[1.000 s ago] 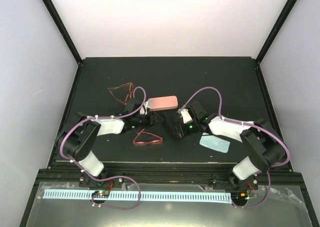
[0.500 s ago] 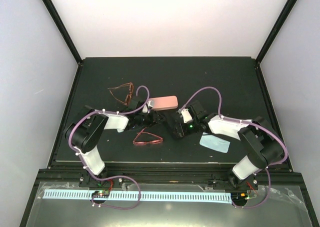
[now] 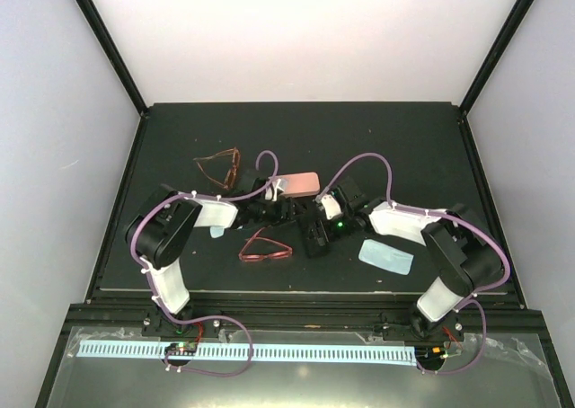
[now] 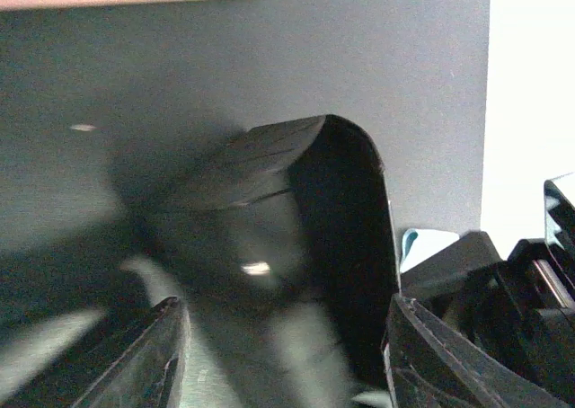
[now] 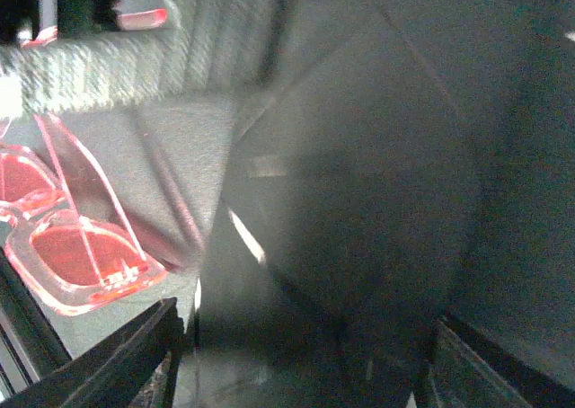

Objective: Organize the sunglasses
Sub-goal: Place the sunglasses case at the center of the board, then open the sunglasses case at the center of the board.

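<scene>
Dark mat (image 3: pixel 404 147) update: we see both arms have swung in on the black case (image 4: pixel 332 237), left gripper (image 4: pixel 283 323) and right gripper (image 5: pixel 305 327) spread round it (gripping? too blurry to tell), red-pink sunglasses (image 3: pixel 263 249) beside, amber sunglasses (image 3: pixel 218 168) far-left, both unpacked.

Black case (image 4: pixel 337 228): open, hollow side toward the left jaws, lying between both pairs of jaws. Pink case (image 3: pixel 301 183): just beyond the left jaws. Light blue cloth (image 3: pixel 386 256): flat on dark table (image 3: pixel 395 138), to the right of the right jaws.

The black table (image 3: pixel 404 147) bears amber sunglasses (image 3: pixel 230 165), red sunglasses (image 3: pixel 255 252), pink case (image 3: pixel 296 184), blue cloth (image 3: pixel 386 256).
</scene>
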Controlling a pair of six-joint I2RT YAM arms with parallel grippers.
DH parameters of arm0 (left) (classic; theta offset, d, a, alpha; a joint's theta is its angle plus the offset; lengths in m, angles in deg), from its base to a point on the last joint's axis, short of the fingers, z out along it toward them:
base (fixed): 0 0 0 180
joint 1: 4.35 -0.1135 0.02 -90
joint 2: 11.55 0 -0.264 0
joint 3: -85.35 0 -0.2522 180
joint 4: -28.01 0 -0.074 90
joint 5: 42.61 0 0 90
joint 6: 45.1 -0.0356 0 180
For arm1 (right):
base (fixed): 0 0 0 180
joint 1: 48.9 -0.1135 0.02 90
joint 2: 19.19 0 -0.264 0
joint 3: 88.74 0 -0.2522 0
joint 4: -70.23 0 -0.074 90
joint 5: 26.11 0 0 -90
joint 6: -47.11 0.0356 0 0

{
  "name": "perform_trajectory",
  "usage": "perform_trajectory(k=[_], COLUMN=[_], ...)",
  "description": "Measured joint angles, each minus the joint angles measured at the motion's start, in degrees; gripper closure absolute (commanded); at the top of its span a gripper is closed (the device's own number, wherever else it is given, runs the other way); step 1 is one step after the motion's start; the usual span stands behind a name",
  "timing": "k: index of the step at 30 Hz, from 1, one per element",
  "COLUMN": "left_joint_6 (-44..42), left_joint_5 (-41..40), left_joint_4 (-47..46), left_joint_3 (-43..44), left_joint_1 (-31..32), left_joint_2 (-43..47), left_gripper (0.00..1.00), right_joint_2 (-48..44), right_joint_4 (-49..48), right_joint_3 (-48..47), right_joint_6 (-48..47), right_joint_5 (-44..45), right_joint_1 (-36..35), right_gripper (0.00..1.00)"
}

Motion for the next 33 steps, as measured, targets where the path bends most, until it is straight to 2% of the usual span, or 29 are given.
perform_trajectory(k=[6,12,15,25,28,33], left_joint_6=[-5.62,-9.33,-11.08,-20.46,-22.08,-23.10], left_joint_5=[1.79,1.79,1.40,-6.03,-6.80,-6.82], left_joint_4=[6.25,10.95,13.86,28.11,29.81,30.77], left_joint_3=[4.46,7.10,8.04,14.67,15.67,16.35], left_joint_1=[2.05,2.14,2.36,2.86,2.86,2.86], left_joint_2=[-0.46,-1.11,-1.16,-2.95,-3.41,-3.69], left_gripper=[0.42,0.43,0.48,0.48,0.48,0.48], right_joint_2=[0.57,0.90,0.87,-3.26,-3.48,-3.48], right_joint_4=[0.46,1.81,1.42,0.00,0.00,0.48], right_joint_3=[-1.07,-2.71,-2.82,-0.63,-0.61,-0.61], right_joint_6=[-0.94,-0.42,0.17,4.68,5.38,3.89], right_joint_5=[-0.61,3.06,5.33,13.57,16.09,15.69], right_joint_1=[-0.52,-0.52,-0.52,-0.57,-0.57,-0.68], right_gripper=[0.27,0.33,0.34,0.41,0.40,0.30])
